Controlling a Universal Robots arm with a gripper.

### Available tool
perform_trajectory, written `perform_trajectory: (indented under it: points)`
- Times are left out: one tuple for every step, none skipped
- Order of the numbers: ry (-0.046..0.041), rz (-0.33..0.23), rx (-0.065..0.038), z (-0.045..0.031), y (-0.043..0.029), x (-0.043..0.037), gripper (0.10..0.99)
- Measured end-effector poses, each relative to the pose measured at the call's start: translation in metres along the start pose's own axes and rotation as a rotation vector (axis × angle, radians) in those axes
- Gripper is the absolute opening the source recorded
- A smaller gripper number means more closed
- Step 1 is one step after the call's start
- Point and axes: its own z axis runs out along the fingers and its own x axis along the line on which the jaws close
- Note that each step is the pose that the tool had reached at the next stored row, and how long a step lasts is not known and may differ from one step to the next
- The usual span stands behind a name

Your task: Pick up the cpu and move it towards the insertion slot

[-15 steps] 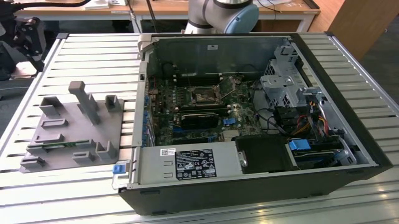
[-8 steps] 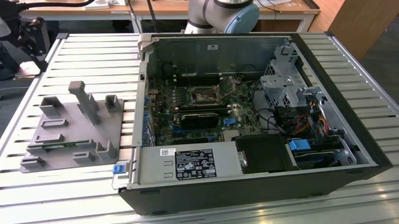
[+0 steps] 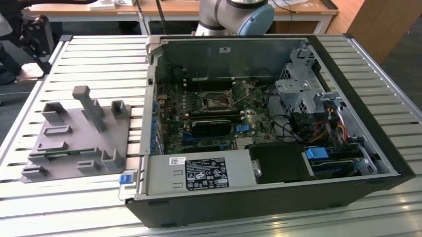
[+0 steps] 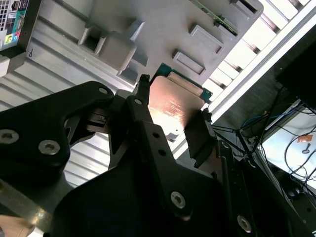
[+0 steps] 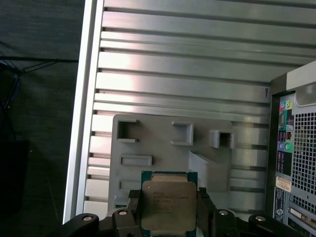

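Fingers (image 4: 139,106) of the gripper (image 4: 174,106) clamp the cpu (image 5: 168,205) by opposite edges above the grey fixture (image 3: 66,136), at nine o'clock from the insertion slot (image 3: 216,102) in the exterior view. We fear this slim hold lets it tilt or slip under a jolt.

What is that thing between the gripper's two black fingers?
The cpu, a flat silvery square, clamped at its edges by the gripper; it shows in both wrist views.

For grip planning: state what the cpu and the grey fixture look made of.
The cpu: metal lid, by its satin sheen and glare, on a green board edge. The grey fixture: likely plastic, matte and uniformly grey.
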Motion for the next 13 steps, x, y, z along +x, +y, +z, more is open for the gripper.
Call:
perform_trajectory:
  points:
    - [0.0000,0.000,0.000,-0.0011,0.0000,-0.0005,0.537]
    - [-0.0001,0.000,0.000,-0.0021,0.0000,-0.0011,0.537]
    - [-0.0002,0.000,0.000,-0.0028,0.0000,-0.0017,0.537]
    - [-0.0003,0.000,0.000,-0.0031,0.0000,-0.0025,0.537]
    - [-0.0002,0.000,0.000,-0.0034,0.0000,-0.0035,0.537]
    - [-0.0001,0.000,0.000,-0.0036,-0.0001,-0.0048,0.537]
    - [-0.0001,0.000,0.000,-0.0036,-0.0002,-0.0061,0.537]
    - [-0.0002,0.000,0.000,-0.0037,-0.0003,-0.0075,0.537]
    - [0.0000,0.000,0.000,-0.0038,-0.0004,-0.0091,0.537]
    - [0.0000,0.000,0.000,-0.0038,-0.0005,-0.0106,0.537]
    - [-0.0001,0.000,0.000,-0.0038,-0.0006,-0.0121,0.537]
    - [-0.0001,0.000,0.000,-0.0039,-0.0007,-0.0135,0.537]
    - [-0.0001,0.000,0.000,-0.0039,-0.0007,-0.0149,0.537]
